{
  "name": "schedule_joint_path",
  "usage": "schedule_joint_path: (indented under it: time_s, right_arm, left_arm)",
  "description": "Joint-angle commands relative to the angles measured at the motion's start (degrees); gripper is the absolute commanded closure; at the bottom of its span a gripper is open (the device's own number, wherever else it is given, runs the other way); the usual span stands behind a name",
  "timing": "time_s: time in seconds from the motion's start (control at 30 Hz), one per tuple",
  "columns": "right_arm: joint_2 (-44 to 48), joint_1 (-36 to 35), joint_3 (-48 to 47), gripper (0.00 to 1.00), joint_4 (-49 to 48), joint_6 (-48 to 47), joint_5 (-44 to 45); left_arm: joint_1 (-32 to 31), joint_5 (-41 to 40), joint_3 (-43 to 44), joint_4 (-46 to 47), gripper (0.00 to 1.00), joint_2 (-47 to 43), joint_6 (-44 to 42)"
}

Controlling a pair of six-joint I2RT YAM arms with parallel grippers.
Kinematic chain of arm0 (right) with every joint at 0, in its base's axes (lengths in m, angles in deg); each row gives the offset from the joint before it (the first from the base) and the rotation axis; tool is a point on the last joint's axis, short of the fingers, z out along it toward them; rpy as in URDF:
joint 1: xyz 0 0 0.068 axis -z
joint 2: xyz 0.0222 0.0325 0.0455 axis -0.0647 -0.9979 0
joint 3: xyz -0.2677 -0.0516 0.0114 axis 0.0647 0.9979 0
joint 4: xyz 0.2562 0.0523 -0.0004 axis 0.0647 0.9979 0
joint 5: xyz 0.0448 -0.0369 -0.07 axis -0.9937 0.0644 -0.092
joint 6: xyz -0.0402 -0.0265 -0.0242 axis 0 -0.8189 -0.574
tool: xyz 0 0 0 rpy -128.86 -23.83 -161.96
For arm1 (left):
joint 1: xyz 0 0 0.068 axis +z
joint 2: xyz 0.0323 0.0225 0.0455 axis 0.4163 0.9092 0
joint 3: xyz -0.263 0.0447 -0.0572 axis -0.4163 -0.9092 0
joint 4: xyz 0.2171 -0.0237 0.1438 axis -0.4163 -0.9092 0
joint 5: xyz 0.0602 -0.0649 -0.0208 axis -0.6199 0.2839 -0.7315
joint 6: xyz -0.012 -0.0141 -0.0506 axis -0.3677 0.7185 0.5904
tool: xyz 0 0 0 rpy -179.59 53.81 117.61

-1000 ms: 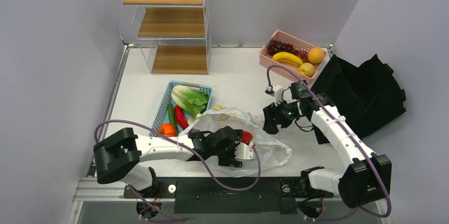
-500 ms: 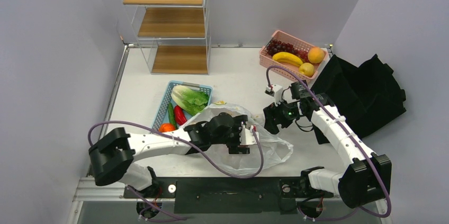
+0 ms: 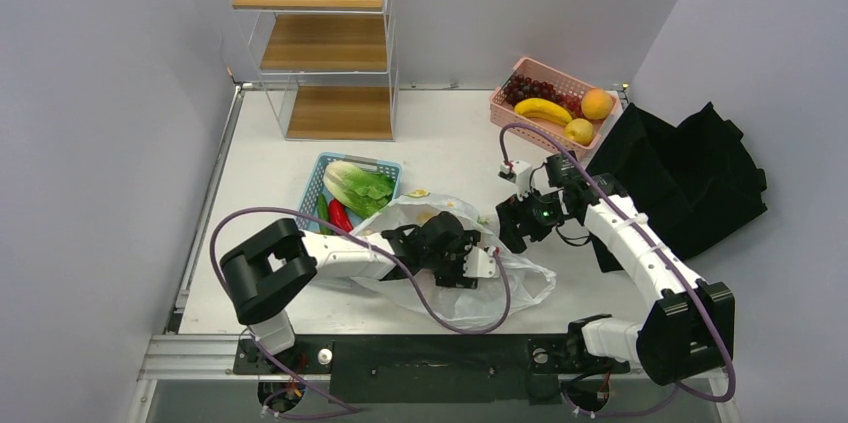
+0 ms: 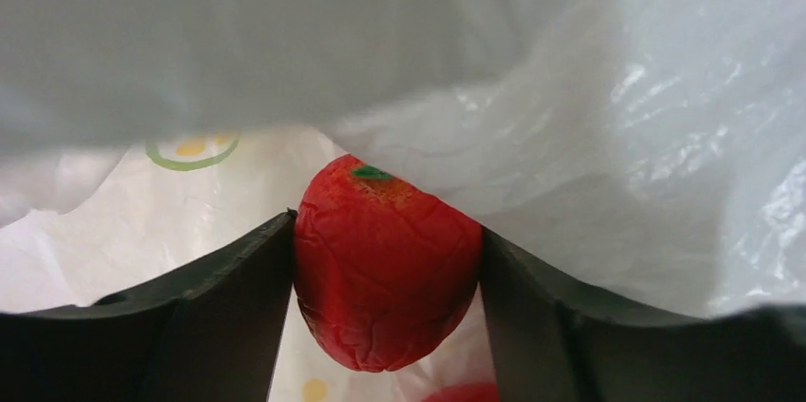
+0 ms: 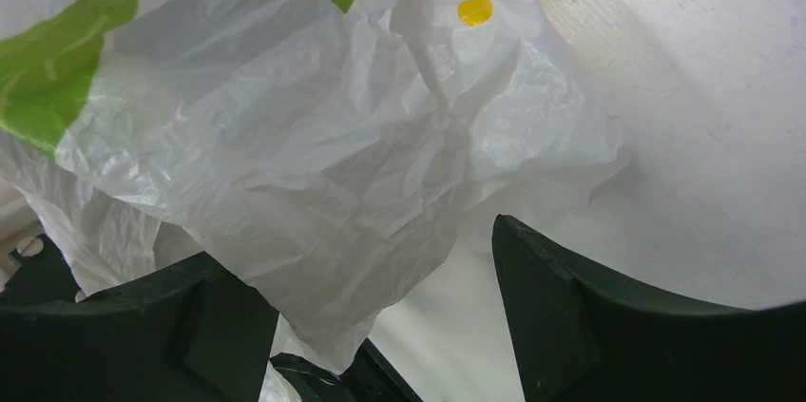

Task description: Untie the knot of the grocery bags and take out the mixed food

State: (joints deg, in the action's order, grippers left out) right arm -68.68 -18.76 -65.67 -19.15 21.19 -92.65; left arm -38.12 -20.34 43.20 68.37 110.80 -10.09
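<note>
extraction step: left pincer (image 4: 385,226) is gripping red apple (image 4: 385,274) inside grocery bag (image 4: 589,136), right pincer (image 5: 356,250) is hanging open; next, lifting clear.

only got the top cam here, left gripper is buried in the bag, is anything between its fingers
Observer: Yes. In the left wrist view a red apple sits squarely in the left gripper, inside the grocery bag.
Operator: gripped or loose
Observer: Both fingers look pressed against its sides.
Operator: and the right one, pinching plastic
Observer: No. The right gripper is open; a loose fold of the grocery bag lies between its fingers, unpinched.
</note>
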Motion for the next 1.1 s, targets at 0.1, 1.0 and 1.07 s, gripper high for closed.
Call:
schedule_joint_path:
  time_s: [0.1, 1.0, 1.07]
  right_arm:
    - [-0.4, 1.1, -3.1, 0.31, -1.9, -1.1, 0.7]
    - [7.7, 8.2, -19.0, 0.22, -16.3, 26.3, -14.8]
    - [10.1, 6.2, -18.0, 0.21, -22.8, 35.7, -14.4]
  left_arm:
    - [3.5, 5.4, 2.7, -1.7, 0.7, -7.3, 0.9]
    - [10.2, 7.7, 11.7, -4.3, 0.74, -31.6, 11.0]
    - [10.2, 6.6, 11.7, -3.1, 0.74, -31.3, 7.2]
